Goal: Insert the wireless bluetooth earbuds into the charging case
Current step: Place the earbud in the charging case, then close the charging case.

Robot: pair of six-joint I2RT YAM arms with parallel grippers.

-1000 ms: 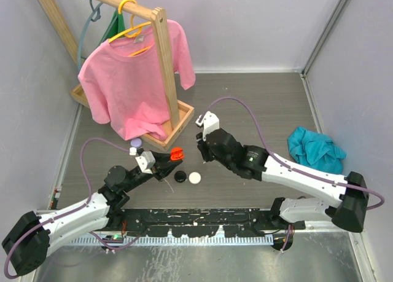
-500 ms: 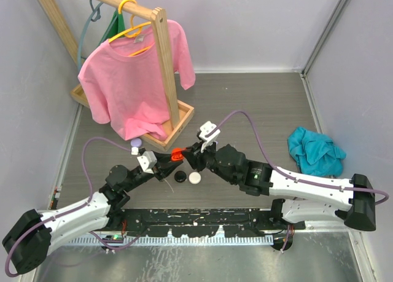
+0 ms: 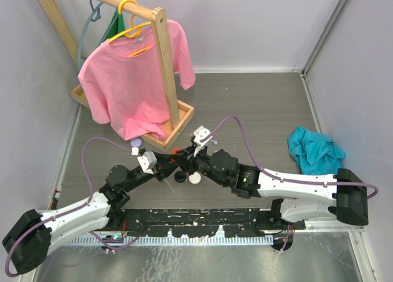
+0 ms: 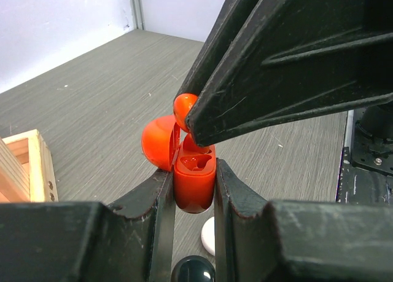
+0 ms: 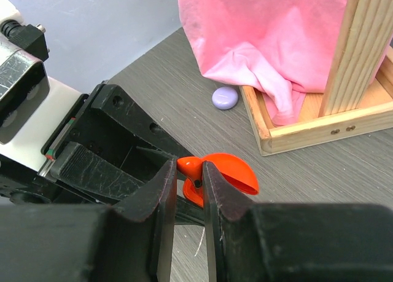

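Light: bright, even and white from overhead in all three views, with no harsh glare.
Shadows: soft and faint on the tabletop (image 5: 319, 171) around both pincers.
Left wrist focus: the left pincer (image 4: 194, 193) has blurred near fingers (image 4: 147, 214). The orange-red case (image 4: 194, 171) between them is sharp, with a mild sheen.
Right wrist focus: the right pincer (image 5: 187, 171) has soft fingers (image 5: 147, 220). The orange-red earbud (image 5: 189, 165) at their tips and the tabletop beyond are crisp.
Edges: in the overhead view the walls lean outward.

Right fingers (image 5: 161, 202) brought orange-red earbud (image 4: 183, 107) to case (image 4: 194, 179).

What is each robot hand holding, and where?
Left gripper clamps the open orange-red plastic charging case by its sides; right gripper pinches a tiny orange-red earbud.
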